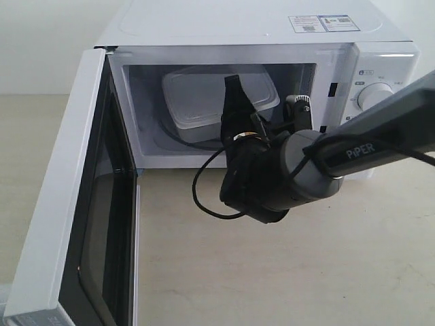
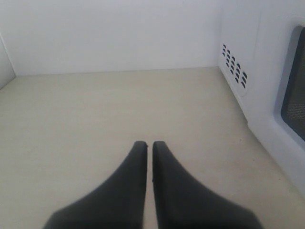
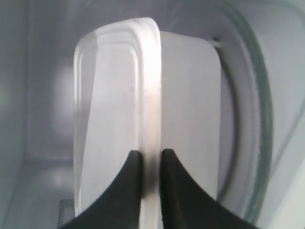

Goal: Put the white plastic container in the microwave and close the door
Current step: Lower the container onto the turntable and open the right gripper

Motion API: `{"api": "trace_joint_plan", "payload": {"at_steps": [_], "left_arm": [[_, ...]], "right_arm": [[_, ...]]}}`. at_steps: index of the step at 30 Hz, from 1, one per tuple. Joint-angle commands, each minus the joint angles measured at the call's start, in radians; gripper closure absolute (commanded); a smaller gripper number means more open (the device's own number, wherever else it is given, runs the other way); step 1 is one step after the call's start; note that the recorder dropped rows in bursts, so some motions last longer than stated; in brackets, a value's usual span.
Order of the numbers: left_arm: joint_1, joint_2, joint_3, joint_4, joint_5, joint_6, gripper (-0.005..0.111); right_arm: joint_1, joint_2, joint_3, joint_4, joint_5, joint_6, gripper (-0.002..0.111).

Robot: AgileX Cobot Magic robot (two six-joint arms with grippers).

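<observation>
The white plastic container (image 1: 197, 102) sits inside the open microwave (image 1: 272, 34), over the glass turntable (image 3: 259, 119). My right gripper (image 1: 236, 102) reaches into the cavity and is shut on the container's lid rim (image 3: 151, 95), one black finger (image 3: 131, 176) on each side of the edge. The door (image 1: 61, 204) is swung wide open at the left, its black inner frame facing the opening. My left gripper (image 2: 149, 145) is shut with nothing in it, low over the table beside the microwave's vented side (image 2: 233, 69); the exterior view does not show it.
The right arm marked PiPER (image 1: 360, 146) crosses in front of the knob panel (image 1: 374, 95), with a black cable loop (image 1: 200, 190) hanging below the wrist. Pale tabletop (image 1: 272, 272) lies before the microwave. The door's dark window (image 2: 295, 95) is close to my left gripper.
</observation>
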Motion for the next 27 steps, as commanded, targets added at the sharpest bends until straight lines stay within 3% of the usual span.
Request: {"api": "trace_joint_plan", "payload": {"at_steps": [1,5,8,12,19,22,23,27], "left_arm": [[0.000,-0.003,0.004,-0.009,0.001,-0.010,0.102],[0.000,-0.003,0.004,-0.009,0.001,-0.010,0.102],[0.000,-0.003,0.004,-0.009,0.001,-0.010,0.102],[0.000,-0.003,0.004,-0.009,0.001,-0.010,0.102],[0.000,-0.003,0.004,-0.009,0.001,-0.010,0.102],[0.000,-0.003,0.004,-0.009,0.001,-0.010,0.102],[0.000,-0.003,0.004,-0.009,0.001,-0.010,0.102],[0.000,-0.003,0.004,-0.009,0.001,-0.010,0.102]], "right_arm": [[0.000,-0.003,-0.005,0.008,-0.041,-0.025,0.091],[0.000,-0.003,-0.005,0.004,-0.045,-0.037,0.062],[0.000,-0.003,0.001,-0.013,-0.047,-0.053,0.054],[0.002,-0.020,0.067,-0.123,-0.069,-0.053,0.060],[0.016,-0.088,0.279,-0.339,-0.141,-0.181,0.082],[0.016,-0.117,0.324,-0.494,-0.124,-0.466,0.099],[0.016,-0.122,0.327,-0.529,-0.094,-0.653,0.106],[0.013,-0.112,0.322,-0.528,-0.087,-1.000,0.108]]}}
